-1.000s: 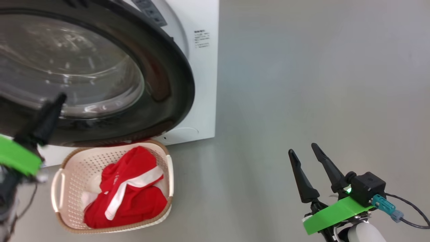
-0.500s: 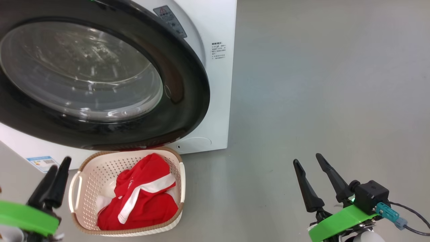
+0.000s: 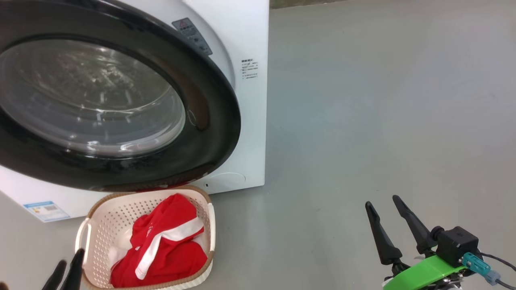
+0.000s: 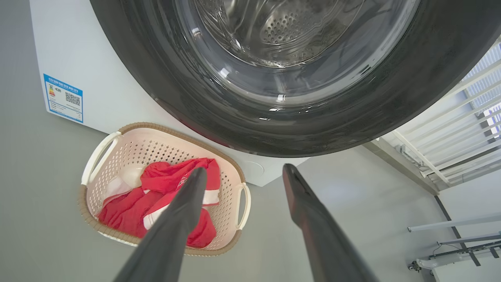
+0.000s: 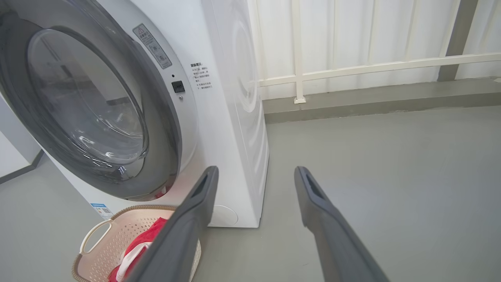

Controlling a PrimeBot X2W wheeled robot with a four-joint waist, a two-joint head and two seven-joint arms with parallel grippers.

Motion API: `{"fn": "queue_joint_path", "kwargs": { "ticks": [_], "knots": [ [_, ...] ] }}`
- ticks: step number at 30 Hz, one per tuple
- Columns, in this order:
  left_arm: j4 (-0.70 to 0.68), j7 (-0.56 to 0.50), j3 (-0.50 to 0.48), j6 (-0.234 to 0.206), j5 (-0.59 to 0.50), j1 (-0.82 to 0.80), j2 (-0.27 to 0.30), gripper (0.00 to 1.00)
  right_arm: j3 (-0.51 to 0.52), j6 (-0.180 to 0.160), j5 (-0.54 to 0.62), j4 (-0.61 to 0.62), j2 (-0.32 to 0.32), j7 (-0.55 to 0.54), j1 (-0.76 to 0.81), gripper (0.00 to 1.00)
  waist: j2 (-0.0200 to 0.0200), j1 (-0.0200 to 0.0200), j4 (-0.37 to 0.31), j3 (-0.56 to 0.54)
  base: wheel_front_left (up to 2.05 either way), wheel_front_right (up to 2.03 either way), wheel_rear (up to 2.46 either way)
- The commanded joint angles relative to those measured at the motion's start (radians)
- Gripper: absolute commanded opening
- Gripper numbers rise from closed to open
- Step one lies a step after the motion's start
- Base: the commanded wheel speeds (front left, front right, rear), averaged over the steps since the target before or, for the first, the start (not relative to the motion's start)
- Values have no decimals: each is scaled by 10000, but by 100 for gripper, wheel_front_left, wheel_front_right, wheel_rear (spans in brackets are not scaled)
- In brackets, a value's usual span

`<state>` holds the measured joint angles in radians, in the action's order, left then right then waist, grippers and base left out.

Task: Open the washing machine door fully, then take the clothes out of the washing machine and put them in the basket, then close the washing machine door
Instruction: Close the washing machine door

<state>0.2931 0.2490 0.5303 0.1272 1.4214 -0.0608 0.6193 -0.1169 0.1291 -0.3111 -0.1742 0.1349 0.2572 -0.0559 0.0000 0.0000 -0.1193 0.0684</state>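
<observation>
Head view: basket w/ red clothes sits under washing machine door, long axis parallel to washing machine front. Left gripper just left of it, 2 fingers apart, empty; right gripper far right, spread, empty.

You had bright, even light with soft shadows. White glints streaked the washing machine door. The left gripper looked blurred in your head view; wrist views bowed straight lines near the edges.
</observation>
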Motion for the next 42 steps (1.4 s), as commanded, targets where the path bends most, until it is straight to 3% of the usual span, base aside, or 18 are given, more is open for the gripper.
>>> {"fn": "queue_joint_path", "kwargs": {
  "ticks": [1, 6, 14, 21, 27, 35, 42],
  "knots": [
    [-45, 116, -543, 35, -150, -168, 321, 100, -199, 16, -89, 237, 123, 46, 148, 100, 0, 0, -86, -79, 0, 0, 0],
    [234, 124, -1488, 35, -1079, 355, -251, 100, -110, 16, -118, 261, 255, 46, 325, 100, 0, 0, -233, -249, 0, 0, 0],
    [463, 126, -3135, 35, -3618, 941, -1436, 100, 68, 16, -161, 322, 385, 46, 589, 100, 0, 0, -277, -478, 0, 0, 0],
    [81, 127, -4581, 35, -6161, 1254, -2484, 100, 166, 16, -173, 381, 408, 46, 676, 100, 0, 0, -251, -545, 0, 0, 0],
    [-539, 127, -5507, 35, -7731, 1389, -3115, 100, 151, 16, -170, 410, 391, 46, 668, 100, 0, 0, -274, -552, 0, 0, 0],
    [-1364, 127, -6241, 35, -9191, 1627, -3754, 100, 158, 16, -172, 438, 394, 46, 700, 100, 0, 0, -294, -611, 0, 0, 0],
    [-1777, 127, -6734, 35, -9694, 1803, -4240, 100, 208, 16, -179, 473, 374, 46, 711, 100, 0, 0, -304, -633, 0, 0, 0]
  ]
}}
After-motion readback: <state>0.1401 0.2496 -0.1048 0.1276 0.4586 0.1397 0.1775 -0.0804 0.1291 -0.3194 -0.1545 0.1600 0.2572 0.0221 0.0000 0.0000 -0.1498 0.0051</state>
